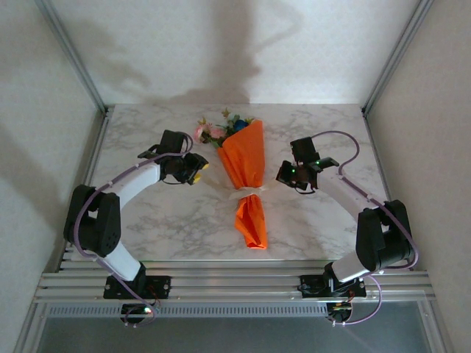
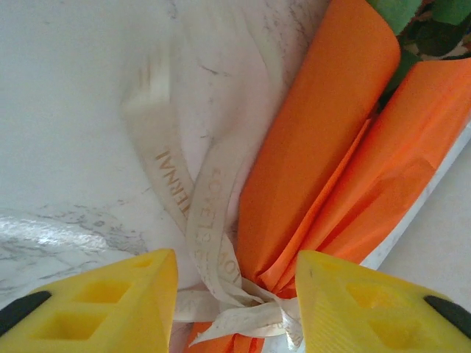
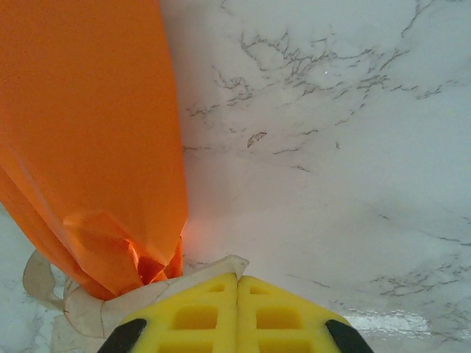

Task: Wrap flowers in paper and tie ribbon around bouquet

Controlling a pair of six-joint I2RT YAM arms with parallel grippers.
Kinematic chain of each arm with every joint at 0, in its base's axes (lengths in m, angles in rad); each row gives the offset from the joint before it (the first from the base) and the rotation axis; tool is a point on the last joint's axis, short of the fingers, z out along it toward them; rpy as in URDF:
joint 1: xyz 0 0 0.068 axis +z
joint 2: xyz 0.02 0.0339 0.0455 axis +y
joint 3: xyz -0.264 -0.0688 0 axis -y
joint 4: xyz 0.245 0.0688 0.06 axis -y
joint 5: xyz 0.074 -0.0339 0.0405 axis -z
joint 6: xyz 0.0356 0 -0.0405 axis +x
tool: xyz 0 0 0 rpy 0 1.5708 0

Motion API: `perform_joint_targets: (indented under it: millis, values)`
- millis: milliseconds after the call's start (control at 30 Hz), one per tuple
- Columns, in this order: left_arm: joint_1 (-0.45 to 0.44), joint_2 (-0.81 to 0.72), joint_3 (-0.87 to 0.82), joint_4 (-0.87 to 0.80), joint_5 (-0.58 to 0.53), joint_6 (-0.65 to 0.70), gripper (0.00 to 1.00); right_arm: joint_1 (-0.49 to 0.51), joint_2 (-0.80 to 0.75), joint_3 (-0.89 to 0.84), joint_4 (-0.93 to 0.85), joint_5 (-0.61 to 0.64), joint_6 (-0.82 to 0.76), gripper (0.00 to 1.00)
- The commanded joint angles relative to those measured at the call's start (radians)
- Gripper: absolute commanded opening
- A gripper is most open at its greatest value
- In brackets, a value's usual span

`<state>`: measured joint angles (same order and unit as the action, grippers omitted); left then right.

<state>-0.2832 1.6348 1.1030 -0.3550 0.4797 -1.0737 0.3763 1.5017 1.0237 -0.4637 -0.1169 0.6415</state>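
Left gripper [image 2: 235, 259] half open, empty; ribbon [image 2: 213, 213] knotted low between jaws. Right gripper [image 3: 237, 283] shut, apparently pinching ribbon tail at tips; bouquet [image 3: 88, 132] left of jaws. Pull tail outward gently to cinch, no jerking.

paper [image 2: 324, 147]: thin, matt orange, smooth faces, crumpled at the waist. ribbon [image 2: 213, 220]: cream woven cloth, slight sheen, printed lettering. table [image 3: 331, 147]: marble-look top, smooth, glossy with glare patches. left gripper [image 2: 237, 257] fingers [image 2: 118, 301]: yellow moulded plastic, matt, pocketed. frame rails [image 1: 235, 283]: bare ribbed aluminium, satin.
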Motion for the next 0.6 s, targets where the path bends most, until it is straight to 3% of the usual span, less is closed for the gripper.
perform_joint_targets:
  millis: [0, 133, 233, 367, 467, 567]
  values:
    - [0.006, -0.071, -0.015, -0.072, -0.046, -0.005, 0.47, -0.004, 0.008, 0.001, -0.001, -0.017, -0.009, 0.00]
    - [-0.006, -0.132, -0.039, -0.107, -0.072, -0.022, 0.48, -0.004, 0.009, 0.001, 0.003, -0.017, -0.008, 0.00]
    - [-0.090, -0.147, -0.087, -0.062, 0.002, -0.066, 0.46, -0.003, 0.014, 0.003, 0.003, -0.018, -0.006, 0.00]
    - [-0.239, -0.148, -0.234, 0.179, 0.081, -0.245, 0.48, -0.004, 0.015, 0.003, 0.006, -0.022, -0.007, 0.00]
    - [-0.263, -0.122, -0.302, 0.388, 0.095, -0.357, 0.50, -0.003, 0.013, 0.001, 0.007, -0.026, -0.011, 0.00]
    - [-0.265, -0.078, -0.287, 0.479, 0.073, -0.382, 0.51, -0.003, 0.014, -0.001, 0.006, -0.032, -0.014, 0.00]
